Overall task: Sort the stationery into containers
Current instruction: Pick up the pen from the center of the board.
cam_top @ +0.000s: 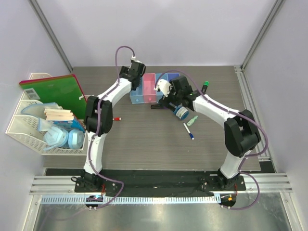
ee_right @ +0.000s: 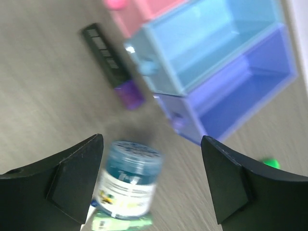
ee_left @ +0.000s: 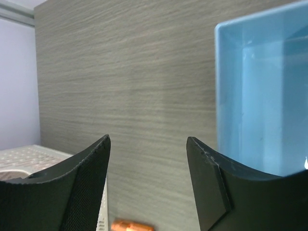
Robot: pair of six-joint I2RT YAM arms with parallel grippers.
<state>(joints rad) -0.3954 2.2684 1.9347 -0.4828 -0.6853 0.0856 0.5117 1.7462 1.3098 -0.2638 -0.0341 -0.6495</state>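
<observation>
The joined containers stand at the back: light blue (cam_top: 136, 94), pink (cam_top: 149, 85), light blue (ee_right: 202, 43) and purple-blue (ee_right: 240, 91). My right gripper (cam_top: 174, 102) (ee_right: 151, 140) is open over the round blue jar (cam_top: 181, 112) (ee_right: 129, 177), which sits between the jaws, nearer the left finger, blurred. A black highlighter with a purple end (cam_top: 156, 106) (ee_right: 109, 55) lies before the bins. The green-white bottle (cam_top: 193, 120), the blue-capped marker (cam_top: 188, 131) and the green-capped highlighter (cam_top: 205, 87) lie to the right. My left gripper (cam_top: 131, 77) (ee_left: 148, 144) is open and empty beside the left blue bin (ee_left: 260, 96).
A red-capped marker (cam_top: 117, 118) (ee_left: 132, 225) pokes out from under the left arm. A white mesh organiser (cam_top: 29, 130) with a green notebook (cam_top: 55, 91) and wooden sticks (cam_top: 58, 114) stands at the left. Walls close the back and sides.
</observation>
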